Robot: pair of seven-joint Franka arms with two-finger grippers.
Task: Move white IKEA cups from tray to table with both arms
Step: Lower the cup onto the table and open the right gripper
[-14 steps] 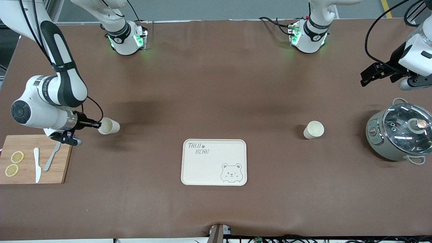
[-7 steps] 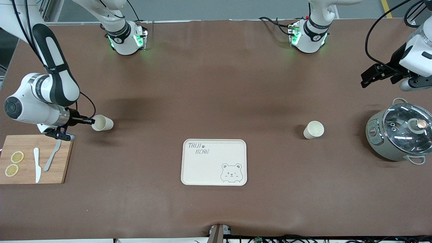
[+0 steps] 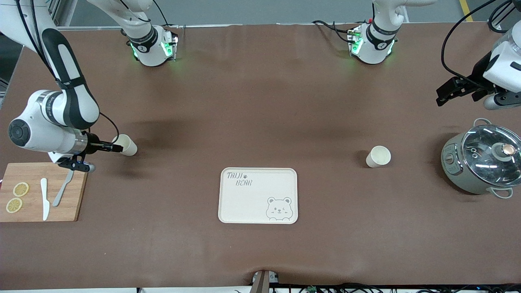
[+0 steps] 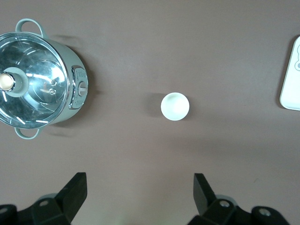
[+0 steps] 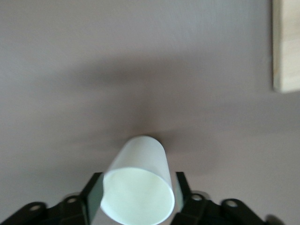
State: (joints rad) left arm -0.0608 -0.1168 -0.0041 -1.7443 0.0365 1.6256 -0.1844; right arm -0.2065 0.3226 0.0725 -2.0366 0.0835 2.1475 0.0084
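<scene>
Since the earlier frame the right gripper [image 3: 116, 148] had carried its cup [image 3: 127, 145] a little toward the right arm's end of the desk [image 3: 260, 101] and brought it down from a tilted, mouth-forward pose to stand nearly upright on the brown sheet. Its fingers [image 5: 95, 199] had eased apart and now flanked the cup's rim on both sides; whether they were touching it I cannot tell, but the cup looked to rest on the desk, so this read as the moment of release.

The second cup [image 3: 378, 156] stood upright on the desk toward the left arm's end, well apart from the tray [image 3: 258, 195]. The left gripper [image 3: 458, 87] hung high over the desk's edge near a lidded pot [image 3: 482, 163], its fingers [image 4: 75, 192] spread wide and empty; that arm was waiting, presumably having finished its share. From the left wrist view the cup [image 4: 175, 106] sat alone between the pot [image 4: 40, 79] and the tray's corner [image 4: 291, 84].

The tray lay bare near the middle, so both cups appeared already moved off it, one to each side, likely so each arm worked within its own reach.

The desk was covered with a matte brown sheet, slightly rippled. A wooden cutting board [image 3: 40, 191] with lemon slices and two knives lay just beside the right gripper.
</scene>
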